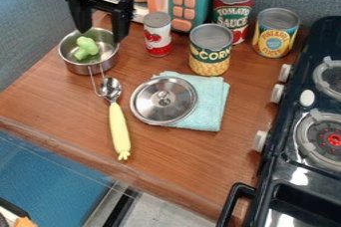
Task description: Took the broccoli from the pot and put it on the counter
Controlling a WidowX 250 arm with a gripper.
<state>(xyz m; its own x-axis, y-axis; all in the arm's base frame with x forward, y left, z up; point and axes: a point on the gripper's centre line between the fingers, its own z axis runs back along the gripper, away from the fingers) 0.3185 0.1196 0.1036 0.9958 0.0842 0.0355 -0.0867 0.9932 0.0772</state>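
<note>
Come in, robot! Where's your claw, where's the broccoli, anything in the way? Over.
Gripper open, at the pot. Broccoli inside it, not yet on the counter. Yellow-handled spoon lies beside the pot, possible snag.

Four cans (210,54), one pot (77,65), one broccoli (86,48), one lid (150,105), one spoon (118,126), one cloth (212,106), two burners (305,139)

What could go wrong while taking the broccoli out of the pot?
The open claw hangs over the pot, so it could catch the rim. The broccoli sits down inside, so it might slip from a shallow grip. The spoon lies by the pot's handle, so a shifted pot may knock it.
</note>
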